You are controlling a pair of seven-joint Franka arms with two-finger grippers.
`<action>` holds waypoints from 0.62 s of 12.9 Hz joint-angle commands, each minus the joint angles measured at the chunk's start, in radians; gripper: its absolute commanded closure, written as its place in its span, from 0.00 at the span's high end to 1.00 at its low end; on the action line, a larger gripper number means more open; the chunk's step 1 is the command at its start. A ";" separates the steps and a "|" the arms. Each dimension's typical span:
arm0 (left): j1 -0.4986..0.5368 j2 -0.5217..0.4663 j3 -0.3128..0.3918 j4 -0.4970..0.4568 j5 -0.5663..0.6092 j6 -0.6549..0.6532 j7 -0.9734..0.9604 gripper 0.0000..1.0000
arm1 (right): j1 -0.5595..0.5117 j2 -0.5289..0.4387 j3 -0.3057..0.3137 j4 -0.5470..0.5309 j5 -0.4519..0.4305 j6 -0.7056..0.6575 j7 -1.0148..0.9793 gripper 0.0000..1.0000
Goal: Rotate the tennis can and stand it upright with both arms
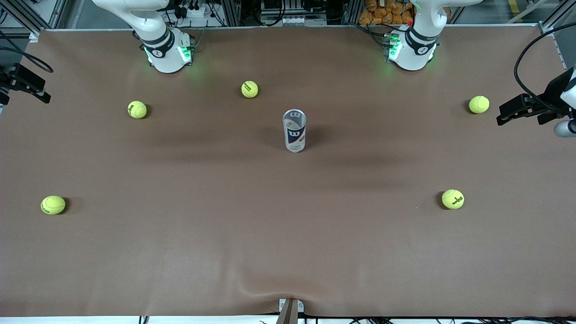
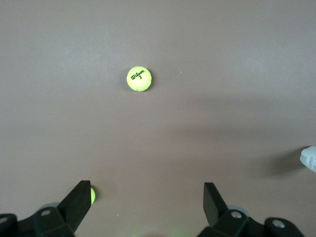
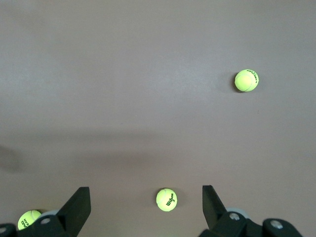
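The tennis can stands upright in the middle of the brown table, its silvery rim on top and its navy "W" label toward the front camera. A pale sliver of the tennis can shows at the edge of the left wrist view. Both arms rise from their green-lit bases, the right arm and the left arm, and their hands show at the side edges of the front view. My left gripper hangs open high over the left arm's end of the table. My right gripper hangs open high over the right arm's end, holding nothing.
Several yellow-green tennis balls lie scattered on the table: near the right arm's base, near the front, and toward the left arm's end. My black grippers stick in at both ends.
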 commanded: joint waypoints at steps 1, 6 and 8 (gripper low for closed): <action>0.007 -0.009 -0.010 0.000 0.013 -0.002 -0.014 1.00 | -0.021 -0.012 0.011 -0.001 0.017 -0.001 -0.019 1.00; 0.005 -0.006 -0.010 0.000 0.015 -0.002 -0.013 1.00 | -0.018 -0.011 0.011 -0.002 0.017 -0.001 -0.019 1.00; 0.005 -0.006 -0.010 0.000 0.013 -0.002 -0.013 1.00 | -0.016 -0.011 0.011 -0.002 0.017 -0.006 -0.019 1.00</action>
